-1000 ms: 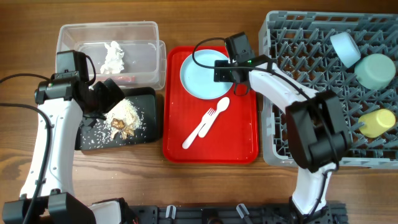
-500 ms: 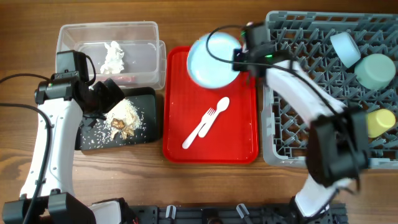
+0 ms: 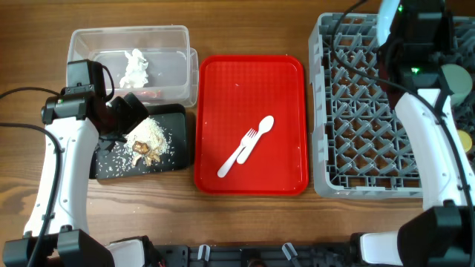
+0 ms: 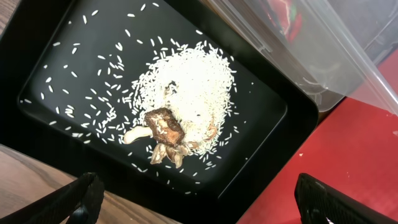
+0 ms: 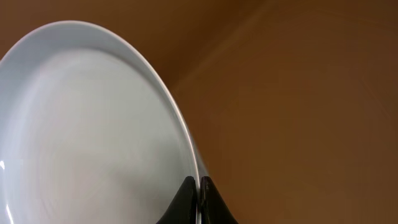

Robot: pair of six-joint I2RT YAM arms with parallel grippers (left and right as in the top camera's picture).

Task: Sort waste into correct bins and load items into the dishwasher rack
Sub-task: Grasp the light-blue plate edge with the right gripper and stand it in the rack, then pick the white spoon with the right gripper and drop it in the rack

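Plate (image 5: 93,137): rim pinched in your right gripper (image 5: 199,190), standing on edge; rack (image 3: 349,126) lies straight beneath, far rows nearest.

counter (image 3: 245,26): wood, visible grain, matt | red tray (image 3: 223,96): plastic, smooth, glossy | clear tub (image 3: 126,31): transparent plastic, slight sheen | black tray (image 4: 50,81): plastic, smooth, dull sheen | rack (image 3: 349,148): grey plastic, matt | plate (image 5: 87,143): smooth, glossy | fork (image 3: 239,152), spoon (image 3: 256,132): white plastic

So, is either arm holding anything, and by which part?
The right end effector pinches the plate by its rim. The left end effector is open, holding nothing, above the black tray.
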